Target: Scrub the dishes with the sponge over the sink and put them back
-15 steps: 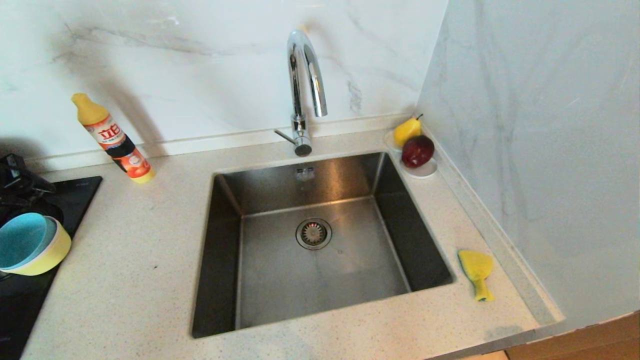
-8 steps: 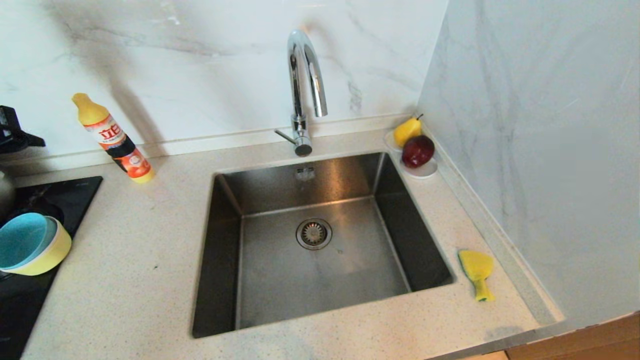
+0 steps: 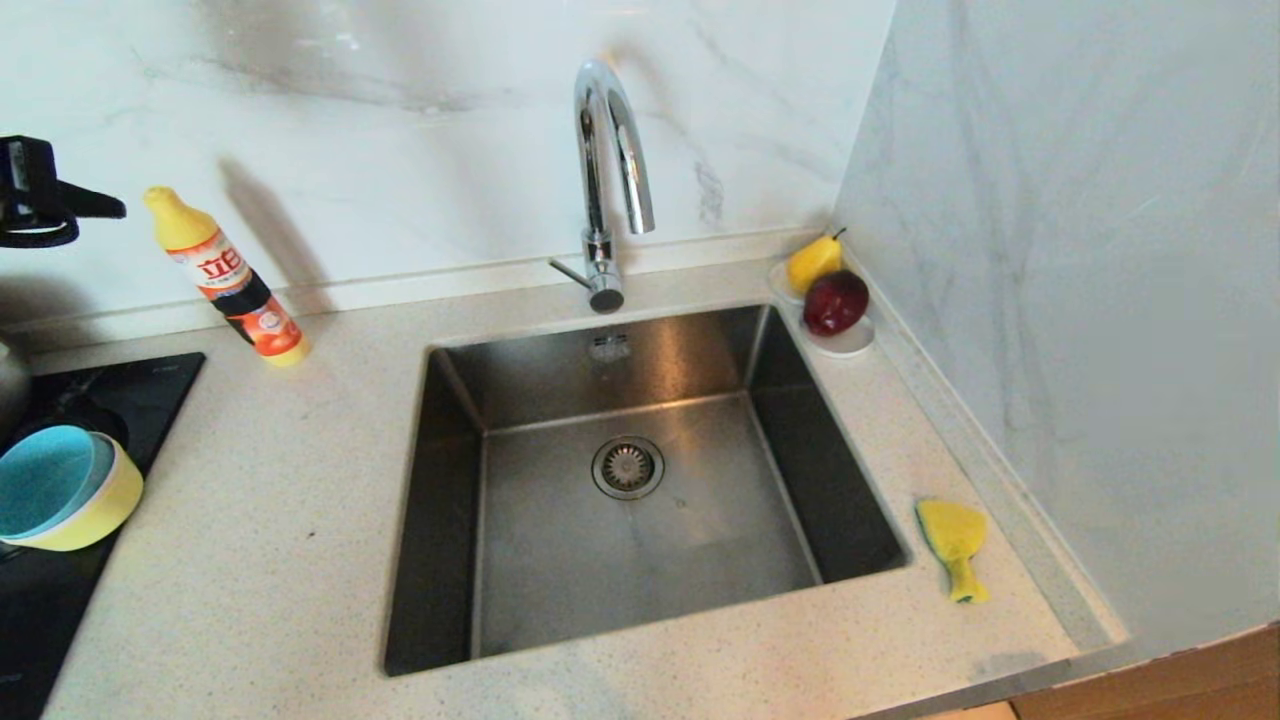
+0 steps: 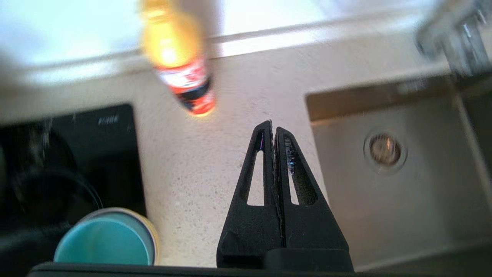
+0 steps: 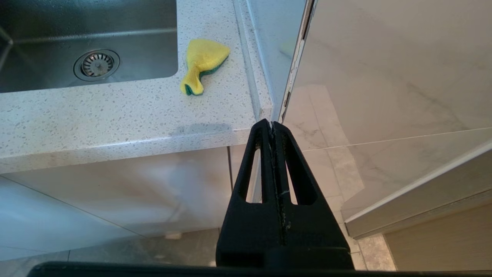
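Two dishes sit nested at the left on the hob: a light blue bowl (image 3: 45, 480) inside a yellow bowl (image 3: 95, 515); the blue bowl (image 4: 102, 240) also shows in the left wrist view. The yellow sponge (image 3: 952, 538) lies on the counter right of the sink (image 3: 640, 570), and the right wrist view shows the sponge (image 5: 203, 61) too. My left gripper (image 4: 273, 125) is shut and empty, hovering high over the back of the hob. Its black arm (image 3: 35, 190) shows at the far left, high above the bowls. My right gripper (image 5: 271, 124) is shut and empty, parked higher than the counter, just beyond its front right edge.
A detergent bottle (image 3: 225, 275) leans by the back wall. The chrome tap (image 3: 605, 170) arches over the sink. A white saucer (image 3: 850, 343) with a pear and a red apple sits in the back right corner. A black hob (image 3: 150, 385) is at left; a wall runs along the right.
My left arm has risen from just above the bowls up along the left edge toward the back wall. The bowls and the sponge have not moved.
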Available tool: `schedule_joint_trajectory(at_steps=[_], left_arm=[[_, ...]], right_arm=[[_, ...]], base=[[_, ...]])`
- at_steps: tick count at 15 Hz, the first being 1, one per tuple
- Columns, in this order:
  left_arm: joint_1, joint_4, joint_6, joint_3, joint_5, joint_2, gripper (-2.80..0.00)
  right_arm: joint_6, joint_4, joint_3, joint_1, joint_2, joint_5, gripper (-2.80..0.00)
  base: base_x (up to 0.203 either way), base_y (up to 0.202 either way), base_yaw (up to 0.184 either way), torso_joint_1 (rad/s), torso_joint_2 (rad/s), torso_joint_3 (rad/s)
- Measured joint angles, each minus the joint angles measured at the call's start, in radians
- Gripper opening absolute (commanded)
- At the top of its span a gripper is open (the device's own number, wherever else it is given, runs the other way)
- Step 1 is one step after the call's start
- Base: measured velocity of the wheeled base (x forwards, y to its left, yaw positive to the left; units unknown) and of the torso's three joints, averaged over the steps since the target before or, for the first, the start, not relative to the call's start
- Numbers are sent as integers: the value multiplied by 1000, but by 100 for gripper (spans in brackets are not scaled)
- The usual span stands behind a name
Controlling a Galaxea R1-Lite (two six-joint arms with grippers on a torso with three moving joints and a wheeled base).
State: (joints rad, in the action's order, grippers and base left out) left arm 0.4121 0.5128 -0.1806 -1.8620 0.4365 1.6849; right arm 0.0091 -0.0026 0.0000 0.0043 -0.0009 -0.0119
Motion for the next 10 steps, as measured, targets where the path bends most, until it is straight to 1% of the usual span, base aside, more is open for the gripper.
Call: schedule_joint_trajectory(at_steps=[2, 4, 5, 7, 10], left_arm=[[-66, -6, -57, 51, -46, -55, -280], [-139, -43, -73, 140, -103, -129, -280], [-175, -72, -76, 207, -141, -176, -280], [-246, -162, -77, 408, -227, -307, -280], [-331, -331, -75, 780, -317, -562, -280]], right_arm=[[0, 0, 0, 0, 0, 0, -280], [0, 0, 0, 0, 0, 0, -280], [0, 0, 0, 0, 0, 0, -280], [0, 0, 0, 0, 0, 0, -280], [0, 0, 0, 0, 0, 0, -280]], base=[[0, 0, 0, 0, 0, 0], [0, 0, 0, 0, 0, 0], [0, 0, 0, 0, 0, 0], [0, 0, 0, 0, 0, 0], [0, 0, 0, 0, 0, 0]])
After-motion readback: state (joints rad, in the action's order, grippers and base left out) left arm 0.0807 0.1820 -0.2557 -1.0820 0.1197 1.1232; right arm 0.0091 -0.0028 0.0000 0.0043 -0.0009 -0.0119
